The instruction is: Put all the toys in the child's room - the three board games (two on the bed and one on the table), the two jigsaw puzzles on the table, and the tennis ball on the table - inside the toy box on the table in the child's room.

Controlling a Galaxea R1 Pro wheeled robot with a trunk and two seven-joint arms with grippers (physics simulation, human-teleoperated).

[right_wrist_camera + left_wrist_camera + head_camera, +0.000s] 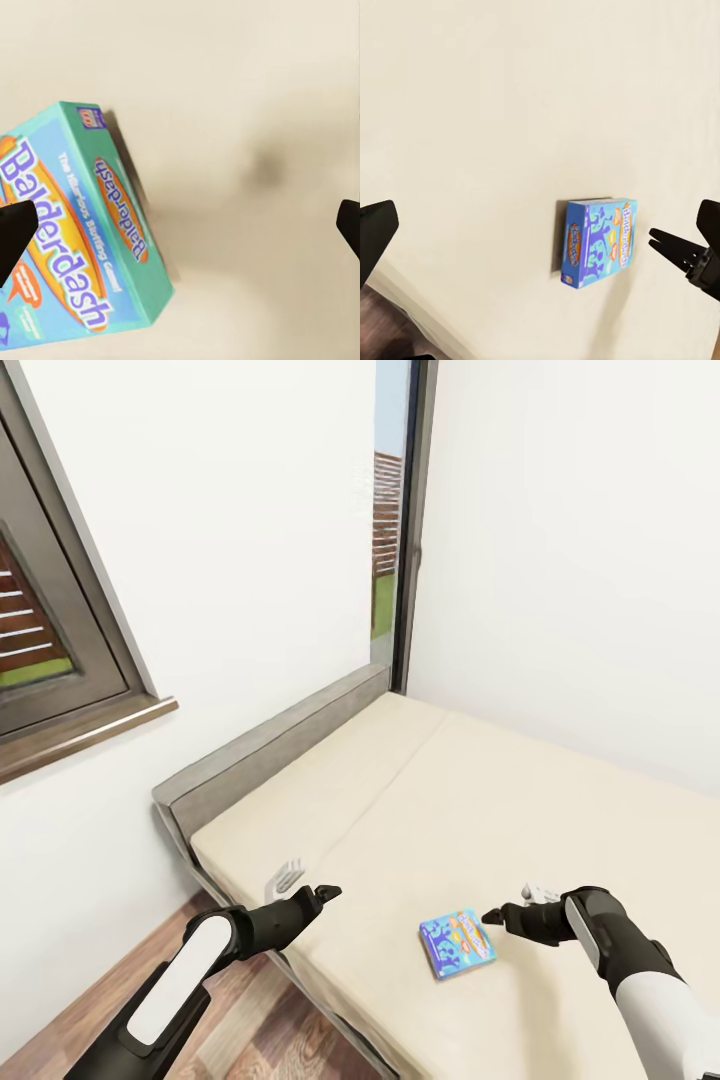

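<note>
A small blue board game [457, 944], its box printed "Balderdash", lies flat on the bed's beige mattress [480, 800] near the front edge. My right gripper [497, 915] hovers just right of it, fingers open and empty. In the right wrist view the board game [67, 240] sits partly between the open right gripper's fingers, toward the left one, with bare mattress only on the right of the gap. My left gripper [325, 893] is open over the mattress's left edge, well apart from the box. From the left wrist, the board game [600, 241] lies ahead, and the right gripper [679, 251] shows beyond it.
The grey headboard [270, 745] runs along the bed's far left side below a white wall. A dark-framed window [45, 620] is at the left and a narrow one [392, 530] in the corner. Wood-plank floor [250, 1030] shows beside the bed frame.
</note>
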